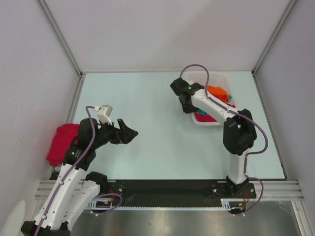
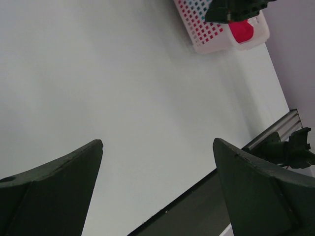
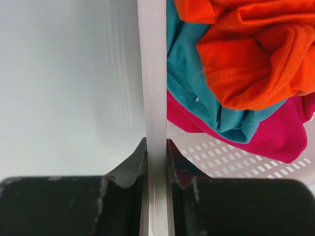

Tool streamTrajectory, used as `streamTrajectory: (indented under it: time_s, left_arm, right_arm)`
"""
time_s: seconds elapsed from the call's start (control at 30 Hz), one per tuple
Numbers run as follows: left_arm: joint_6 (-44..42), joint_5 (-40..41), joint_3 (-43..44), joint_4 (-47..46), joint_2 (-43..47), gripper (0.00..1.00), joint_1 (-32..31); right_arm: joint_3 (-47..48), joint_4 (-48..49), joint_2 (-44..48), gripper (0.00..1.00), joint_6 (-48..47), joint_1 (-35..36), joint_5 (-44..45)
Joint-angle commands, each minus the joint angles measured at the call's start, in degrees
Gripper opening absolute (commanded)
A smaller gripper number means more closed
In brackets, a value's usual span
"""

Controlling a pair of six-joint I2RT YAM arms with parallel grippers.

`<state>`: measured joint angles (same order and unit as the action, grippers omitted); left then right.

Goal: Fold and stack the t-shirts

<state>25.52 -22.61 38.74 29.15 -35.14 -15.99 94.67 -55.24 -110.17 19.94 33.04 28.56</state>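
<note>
the right gripper (image 3: 156, 147) sits at the left wall of the white lattice basket (image 3: 152, 59), its fingers pinched on the rim, one finger outside the wall and one inside. the basket stands in the far right part of the desk (image 1: 147, 98), well in from the near edge, with its long axis running from near to far.

three of the t-shirts lie crumpled together in the basket. the orange t-shirt (image 3: 246, 49) is on top, bunched toward the far and right side. the teal t-shirt (image 3: 182, 64) lies under it against the gripped wall, a stitched hem showing. the pink t-shirt in the basket (image 3: 275, 132) is lowest and spreads toward the near end. none of the three is laid out flat, so no long axis or heading can be told for them.

the second pink t-shirt (image 1: 61, 142) lies in a heap on the desk at its left edge, toward the near left corner. its long axis runs roughly along that edge, from near to far, tilted a little to the right at the far end. the left arm covers part of it, and which end is the collar cannot be told.

the left gripper (image 1: 129, 132) hangs over bare desk just right of that heap, pointing right toward the basket, fingers spread wide and holding nothing.
</note>
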Motion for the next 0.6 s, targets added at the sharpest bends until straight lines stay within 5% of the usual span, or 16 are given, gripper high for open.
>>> streamTrajectory:
  time_s: [0.0, 0.3, 0.57]
  left_arm:
    - [0.9, -0.8, 2.0, -0.1, 1.2, 0.99, 0.3]
    - [0.1, 0.9, 4.1, 3.5, 2.9, 0.99, 0.3]
    - [-0.6, 1.6, 5.0, 5.2, 3.7, 0.99, 0.3]
  right_arm:
    - [8.6, 4.1, -5.3, 0.0, -1.6, 8.0, -6.6]
    - [10.9, 7.9, -11.5, 0.0, -3.1, 21.2, -22.0]
    - [-6.4, 14.5, -3.2, 0.0, 3.5, 23.3, -22.1]
